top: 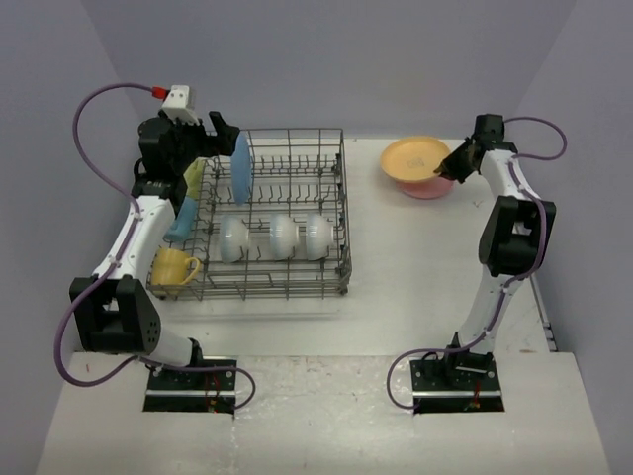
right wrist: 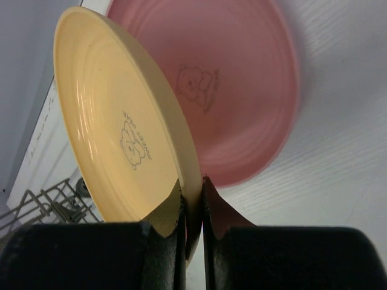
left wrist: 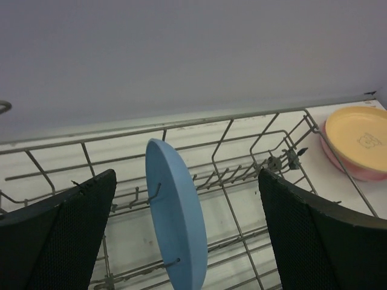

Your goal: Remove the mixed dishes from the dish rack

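The grey wire dish rack (top: 341, 213) holds an upright blue plate (top: 240, 168), three white bowls (top: 276, 237), a yellow mug (top: 175, 266), a light blue mug (top: 182, 219) and a pale yellow-green mug (top: 194, 174). My left gripper (top: 229, 134) is open at the rack's far left, its jaws still short of the blue plate (left wrist: 176, 214). My right gripper (top: 450, 164) is shut on the rim of the orange-yellow plate (right wrist: 118, 121), held tilted over the pink plate (right wrist: 242, 84) that lies on the table at the far right.
The white table (top: 415, 267) runs between the rack and the right arm. The two plates (top: 417, 163) sit near the back wall. The rack's far rim (left wrist: 181, 124) and tines lie just beyond my left fingers (left wrist: 314, 241).
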### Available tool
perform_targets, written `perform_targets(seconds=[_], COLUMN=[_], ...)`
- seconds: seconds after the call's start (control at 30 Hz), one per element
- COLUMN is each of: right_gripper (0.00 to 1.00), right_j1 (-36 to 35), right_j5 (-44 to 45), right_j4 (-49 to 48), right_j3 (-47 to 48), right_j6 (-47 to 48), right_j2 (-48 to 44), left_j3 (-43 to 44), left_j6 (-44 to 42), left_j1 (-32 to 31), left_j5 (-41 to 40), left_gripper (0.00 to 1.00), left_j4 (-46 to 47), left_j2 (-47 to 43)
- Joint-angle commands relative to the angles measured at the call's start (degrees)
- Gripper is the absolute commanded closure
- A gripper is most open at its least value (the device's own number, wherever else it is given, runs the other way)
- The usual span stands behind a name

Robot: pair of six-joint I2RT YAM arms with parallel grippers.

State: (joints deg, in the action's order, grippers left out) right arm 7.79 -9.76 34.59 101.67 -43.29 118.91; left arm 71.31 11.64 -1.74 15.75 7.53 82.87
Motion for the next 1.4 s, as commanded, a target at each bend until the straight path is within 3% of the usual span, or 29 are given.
perform_targets(seconds=[0.0, 0.3, 0.4, 0.5, 0.57, 0.67, 0.83, 1.0, 1.03, 1.13, 1.2, 1.37], right_gripper=[1.00, 1.00, 0.94, 0.83, 0.70, 0.40, 0.21, 0.01, 0.01, 0.01, 0.01, 0.01], right_j1=[3.36, 4.16, 4.16, 4.16, 4.16, 4.16, 4.16, 3.90, 3.64, 1.18, -3.82, -17.16], right_j5=[-1.05, -1.49, -2.01, -3.42, -3.34, -2.99, 0.78, 10.97, 13.69, 11.09, 10.11, 5.99], right_j4=[-7.07, -8.13, -9.45, -9.98, -9.98, -9.80, -8.75, -1.38, -0.06, -2.41, -4.35, -0.40], right_j3=[1.95, 3.71, 3.54, 3.54, 3.19, 2.49, 0.38, -0.77, -0.94, -5.85, -9.89, -7.45], right_j6=[-4.88, -4.17, -4.26, -4.08, -4.09, -4.09, -2.94, -2.59, -2.24, 1.97, 5.40, 7.52], right_j2=[1.23, 6.94, 8.00, 8.79, 8.79, 8.27, 3.80, -1.39, -2.97, -9.29, -12.55, -15.37], left_j3=[0.85, -0.91, -0.65, -0.73, -0.73, -0.64, -1.08, -1.17, -1.17, -1.00, -0.91, 0.50], left_j6=[6.21, 2.95, 2.42, 2.34, 2.25, 2.16, 1.81, 1.11, 0.84, 0.49, 0.49, 0.75], left_j1=[0.77, 0.77, 0.77, 0.77, 0.77, 0.86, 0.77, 0.77, 0.77, 0.86, 0.77, 0.77], left_j5=[8.94, 10.36, 10.18, 10.62, 10.53, 9.39, 9.30, 10.27, 10.79, 11.59, 11.59, 10.97], left_gripper=[0.00, 0.00, 0.00, 0.00, 0.00, 0.00, 0.00, 0.00, 0.00, 0.00, 0.00, 0.00], left_j4=[0.29, 1.08, 0.38, 0.12, -0.15, -0.85, -1.46, -2.96, -3.31, -3.75, -4.10, -5.59], left_j2=[1.59, 2.21, 2.82, 3.35, 3.70, 3.70, 4.05, 5.46, 5.55, 6.34, 6.69, 8.71])
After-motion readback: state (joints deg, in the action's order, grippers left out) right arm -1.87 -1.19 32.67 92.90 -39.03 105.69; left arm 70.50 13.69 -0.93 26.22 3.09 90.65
